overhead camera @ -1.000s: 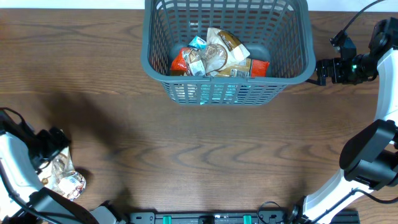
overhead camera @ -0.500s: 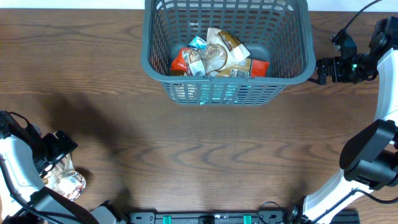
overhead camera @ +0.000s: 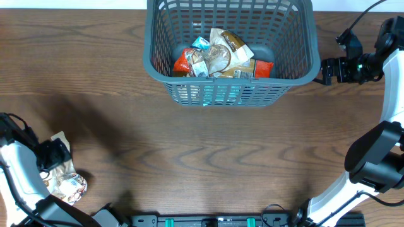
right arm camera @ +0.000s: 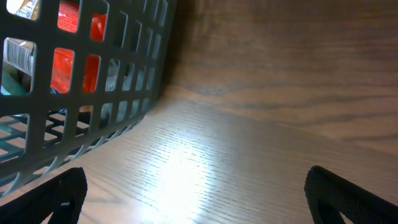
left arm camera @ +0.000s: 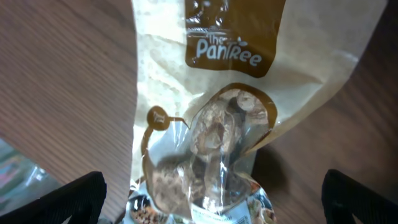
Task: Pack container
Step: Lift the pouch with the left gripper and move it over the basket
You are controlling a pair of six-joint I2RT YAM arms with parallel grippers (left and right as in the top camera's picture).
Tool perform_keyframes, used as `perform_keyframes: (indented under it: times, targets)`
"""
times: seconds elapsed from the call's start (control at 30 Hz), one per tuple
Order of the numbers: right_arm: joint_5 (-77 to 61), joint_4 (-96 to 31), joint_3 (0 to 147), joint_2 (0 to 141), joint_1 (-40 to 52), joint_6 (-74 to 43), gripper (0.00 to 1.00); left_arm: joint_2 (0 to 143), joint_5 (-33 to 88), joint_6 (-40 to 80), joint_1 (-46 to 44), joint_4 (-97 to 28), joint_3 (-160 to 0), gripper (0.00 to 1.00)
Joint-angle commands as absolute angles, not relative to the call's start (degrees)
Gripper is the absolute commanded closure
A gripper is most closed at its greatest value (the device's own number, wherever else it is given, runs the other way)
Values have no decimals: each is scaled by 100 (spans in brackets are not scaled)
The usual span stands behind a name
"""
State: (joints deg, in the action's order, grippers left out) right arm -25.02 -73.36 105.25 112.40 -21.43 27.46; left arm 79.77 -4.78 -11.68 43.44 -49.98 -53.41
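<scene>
The left gripper (overhead camera: 50, 154) hangs with its fingers apart over a snack pack (overhead camera: 65, 181) at the near left edge of the surface (overhead camera: 208, 151). In the wrist view the left gripper (left arm camera: 214, 190) straddles the snack pack (left arm camera: 211, 112), one finger on each side, and nothing is clamped yet.

The basket (overhead camera: 149, 58) stands at the far middle of the surface with its long axis running left to right. It already holds a heap of packs (overhead camera: 218, 55). From the left gripper it lies away and to the right, well apart, so a carry would run diagonally across bare wood and over the near wall. The pack's long axis runs between the fingers, across the line on which they close, which looks right for a pinch on its narrow width.

The right gripper (overhead camera: 325, 70) sits just beside the right wall of the basket (right arm camera: 81, 81), fingers apart and empty. I cannot tell whether it touches. It is the nearer to the basket, and the left arm is the nearer to the loose pack.

Against half a second ago, the left gripper has drawn a little toward the left edge and turned, and a pale corner of the pack now shows beyond it. Basket, heap and right arm are unchanged.
</scene>
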Motion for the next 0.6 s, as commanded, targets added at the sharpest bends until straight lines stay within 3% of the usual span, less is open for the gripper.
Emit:
perform_keyframes:
  times: [0.0, 0.57]
  targets:
    - [-2547, -7303, 10521, 11187, -2167, 2838, 1, 7953, -554, -1420, 4357, -4779, -4925, 2]
    - [-2547, -7319, 10521, 11187, -2167, 2838, 1, 8353, -478, -1494, 4359, -3157, -3763, 4]
